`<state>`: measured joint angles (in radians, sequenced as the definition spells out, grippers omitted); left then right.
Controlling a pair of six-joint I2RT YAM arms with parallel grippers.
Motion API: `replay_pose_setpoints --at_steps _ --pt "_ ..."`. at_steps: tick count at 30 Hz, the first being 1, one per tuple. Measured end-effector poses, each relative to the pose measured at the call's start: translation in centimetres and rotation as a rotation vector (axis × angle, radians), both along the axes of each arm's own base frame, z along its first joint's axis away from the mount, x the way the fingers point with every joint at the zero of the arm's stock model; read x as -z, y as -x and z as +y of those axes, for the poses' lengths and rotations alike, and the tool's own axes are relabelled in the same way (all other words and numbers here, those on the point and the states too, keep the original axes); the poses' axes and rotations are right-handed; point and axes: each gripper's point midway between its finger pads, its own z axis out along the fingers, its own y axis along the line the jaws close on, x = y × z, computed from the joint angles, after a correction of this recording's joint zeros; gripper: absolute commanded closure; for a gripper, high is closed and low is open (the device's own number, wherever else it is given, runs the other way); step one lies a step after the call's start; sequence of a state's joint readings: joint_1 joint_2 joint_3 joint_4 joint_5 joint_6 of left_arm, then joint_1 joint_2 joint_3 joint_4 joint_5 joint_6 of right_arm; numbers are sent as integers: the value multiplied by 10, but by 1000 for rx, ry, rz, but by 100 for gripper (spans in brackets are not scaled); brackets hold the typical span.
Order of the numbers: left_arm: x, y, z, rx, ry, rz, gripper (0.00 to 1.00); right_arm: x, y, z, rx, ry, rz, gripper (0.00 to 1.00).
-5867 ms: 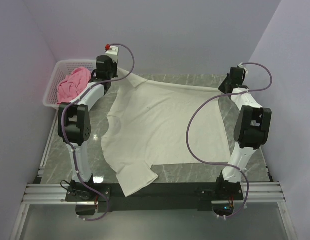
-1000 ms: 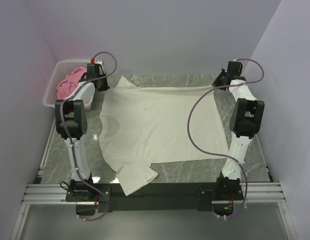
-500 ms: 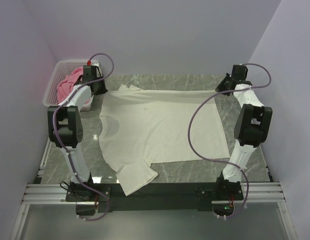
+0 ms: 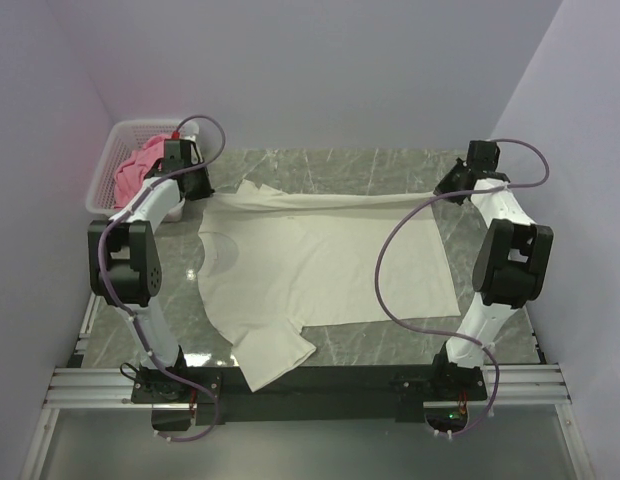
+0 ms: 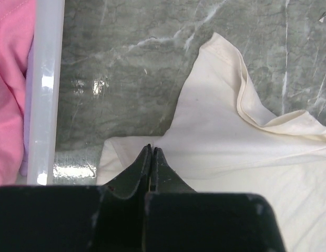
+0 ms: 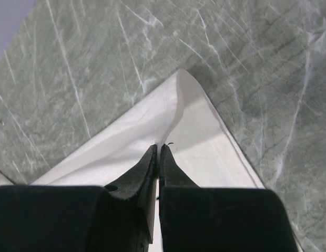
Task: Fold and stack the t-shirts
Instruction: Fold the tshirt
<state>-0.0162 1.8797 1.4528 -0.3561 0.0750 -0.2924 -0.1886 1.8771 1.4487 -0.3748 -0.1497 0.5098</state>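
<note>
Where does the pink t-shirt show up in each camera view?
Top external: pink t-shirt upper left, in the white basket.
Left wrist: far left edge, past the basket's rim.
Right wrist: not in it.
Shared landmark: the cream t-shirt, in all three views.

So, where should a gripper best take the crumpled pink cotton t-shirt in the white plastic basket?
Probably its highest bunched fold, from straight above: the pink t-shirt lies heaped inside the white lattice basket, whose walls block a sideways approach.
</note>
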Motion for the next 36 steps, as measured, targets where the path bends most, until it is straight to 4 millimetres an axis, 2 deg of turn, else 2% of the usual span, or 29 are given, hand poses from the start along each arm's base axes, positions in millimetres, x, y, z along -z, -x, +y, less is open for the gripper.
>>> replay_pose_setpoints --at_steps 5,14,28,36 --pt "8 11 0 -2 1 28 99 -9 8 0 10 6 -21 100" --pt "10 23 1 -3 0 44 99 6 32 0 41 7 26 100" --pt "41 46 6 -18 -24 123 99 20 44 -5 76 -10 61 100" --pt "45 49 6 -19 -25 132 99 25 47 -4 75 -15 73 100"
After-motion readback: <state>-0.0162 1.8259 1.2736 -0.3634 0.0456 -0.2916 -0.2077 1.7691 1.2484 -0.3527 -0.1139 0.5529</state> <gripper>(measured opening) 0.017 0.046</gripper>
